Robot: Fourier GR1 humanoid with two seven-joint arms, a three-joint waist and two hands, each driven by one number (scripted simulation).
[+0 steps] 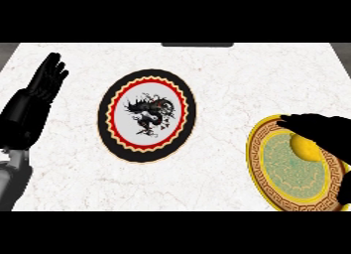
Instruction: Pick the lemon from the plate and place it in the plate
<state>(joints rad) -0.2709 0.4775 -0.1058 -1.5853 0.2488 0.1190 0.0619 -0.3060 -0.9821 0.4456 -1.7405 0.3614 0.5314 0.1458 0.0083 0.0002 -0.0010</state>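
Lemon [304, 149], judged light, firm and prone to roll, lies on the gold-rimmed plate [281, 194] at the table's [244, 69] right, half covered by the right robot hand [328, 130], closure not discernible; grasp across its middle; left robot hand [45, 82] rests open

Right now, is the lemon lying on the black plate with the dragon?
No, the lemon sits on the gold-rimmed plate at the right, partly covered by the right hand.

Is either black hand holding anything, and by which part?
The right hand lies over the top of the lemon on the gold plate; whether it grips cannot be told. The left hand holds nothing.
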